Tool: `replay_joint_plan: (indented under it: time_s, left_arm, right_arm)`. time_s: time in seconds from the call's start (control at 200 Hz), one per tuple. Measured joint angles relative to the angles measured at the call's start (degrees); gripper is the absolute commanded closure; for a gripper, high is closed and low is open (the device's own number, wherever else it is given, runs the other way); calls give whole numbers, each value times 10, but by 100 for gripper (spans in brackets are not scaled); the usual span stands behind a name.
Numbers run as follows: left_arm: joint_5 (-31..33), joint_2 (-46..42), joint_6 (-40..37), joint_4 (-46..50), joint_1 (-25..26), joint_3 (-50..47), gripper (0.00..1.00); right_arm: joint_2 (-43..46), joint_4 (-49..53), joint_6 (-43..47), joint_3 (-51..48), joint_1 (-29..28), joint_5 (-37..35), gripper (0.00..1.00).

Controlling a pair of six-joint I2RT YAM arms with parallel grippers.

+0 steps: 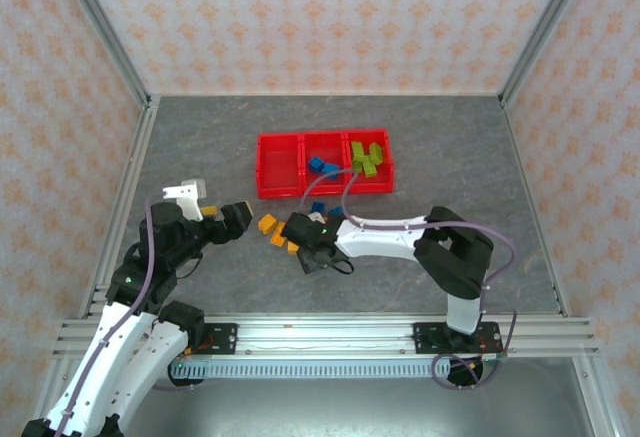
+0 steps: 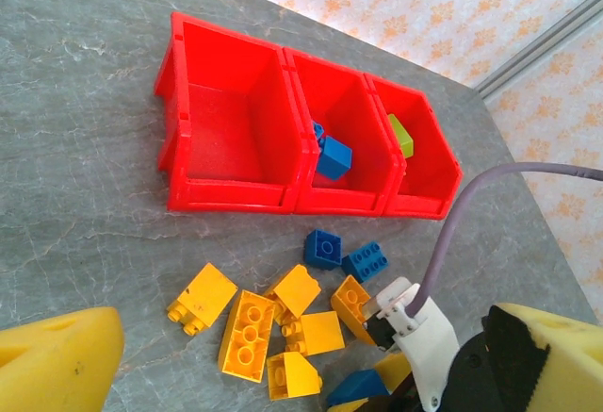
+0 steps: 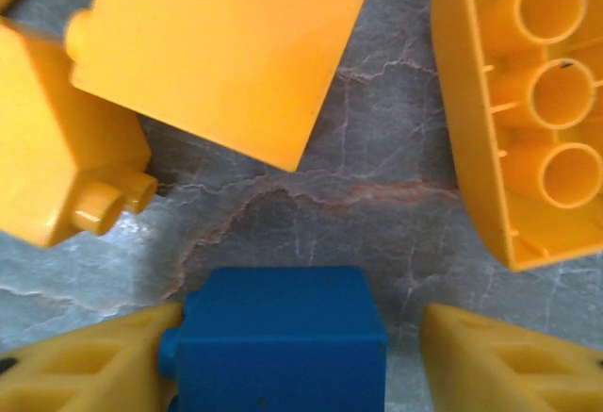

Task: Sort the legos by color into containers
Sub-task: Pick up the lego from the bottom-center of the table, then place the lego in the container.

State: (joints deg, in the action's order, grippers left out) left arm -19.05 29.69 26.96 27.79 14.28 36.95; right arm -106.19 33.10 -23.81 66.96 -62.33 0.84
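Three joined red containers (image 1: 278, 167) stand at mid-table. The left one (image 2: 236, 195) is empty, the middle holds blue legos (image 2: 333, 157), and the right holds lime green legos (image 1: 367, 155). Several orange legos (image 2: 247, 334) lie in a loose cluster in front of the bins, with two blue legos (image 2: 323, 247) beside them. My right gripper (image 3: 300, 322) is down at the table, straddling a blue lego (image 3: 283, 346). Its left finger touches the brick and a gap shows at the right finger (image 3: 499, 365). My left gripper (image 1: 235, 219) hovers open and empty, left of the cluster.
The right arm's white link (image 1: 385, 237) and purple cable (image 2: 452, 233) stretch across the table from the right base toward the cluster. Metal frame rails (image 1: 120, 217) and patterned walls bound the grey tabletop. Bare table lies left of and behind the bins.
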Motion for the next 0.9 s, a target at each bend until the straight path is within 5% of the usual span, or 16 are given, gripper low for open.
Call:
replay_joint_plan:
  time_s: [0.225,0.586,0.901]
  left_arm:
    - [5,0,0,0,0,0,1]
    - [15,0,0,-2,0,-6,1]
    - [9,-17,0,-7,0,-11,1]
  right_arm:
    - [-6,6,25,15,-1,-7,75]
    - [119,53,61,59,7,-45,79]
    - [124,22,111,181,129,-64,79]
